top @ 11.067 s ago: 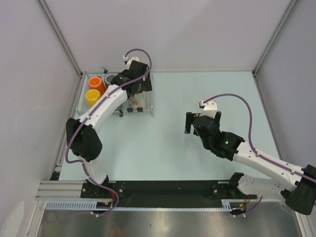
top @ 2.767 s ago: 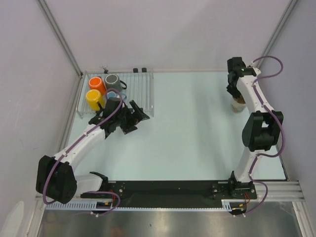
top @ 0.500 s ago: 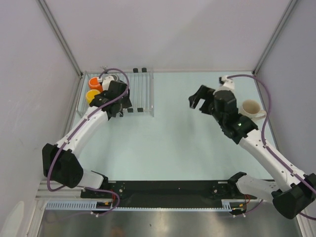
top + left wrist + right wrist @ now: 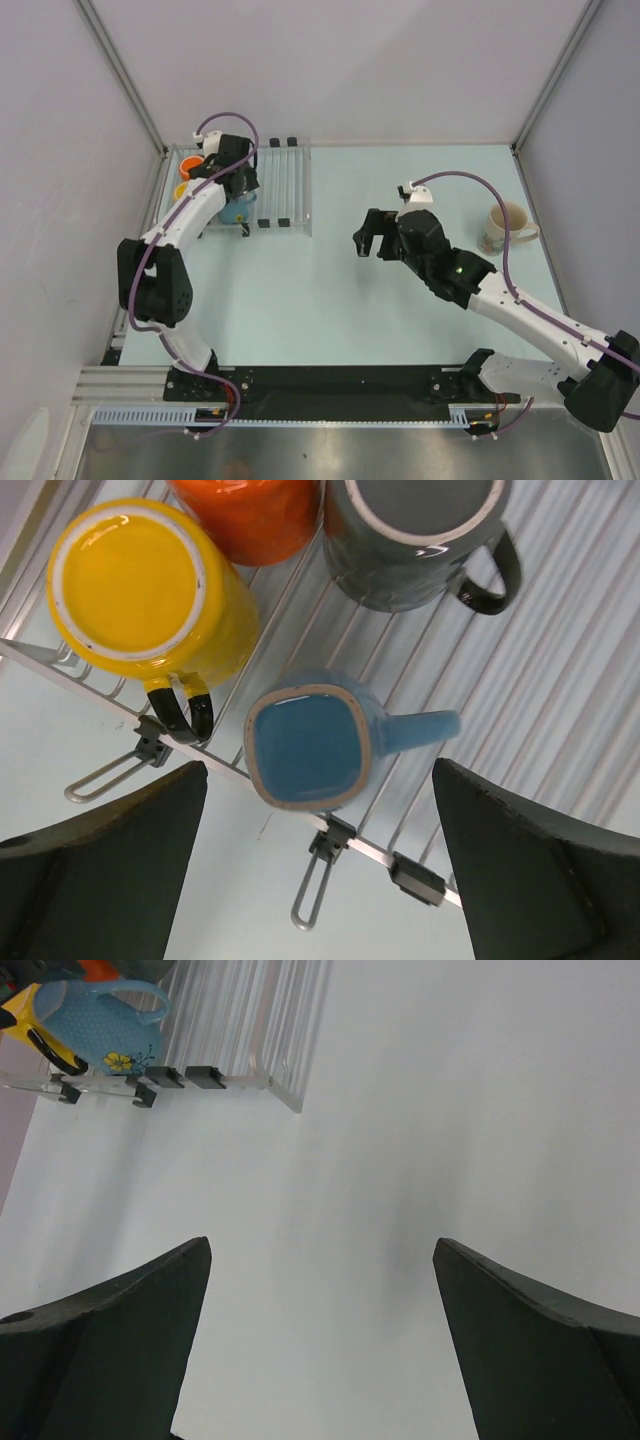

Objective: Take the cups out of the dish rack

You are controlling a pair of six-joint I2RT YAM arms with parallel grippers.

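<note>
Only four cups (image 4: 305, 745) in rack (image 4: 560, 680)

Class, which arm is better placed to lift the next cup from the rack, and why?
Left. The open left hand hovers above the light blue cup in the dish rack; the right hand is over bare table, apart from it.

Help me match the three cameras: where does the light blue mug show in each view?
Top external: the light blue mug sits at the dish rack's near edge, partly hidden by the left arm.
Left wrist: centre of the picture, seen end on.
Right wrist: top left corner, seen side on.
Shared landmark: the rack's black clips.
</note>
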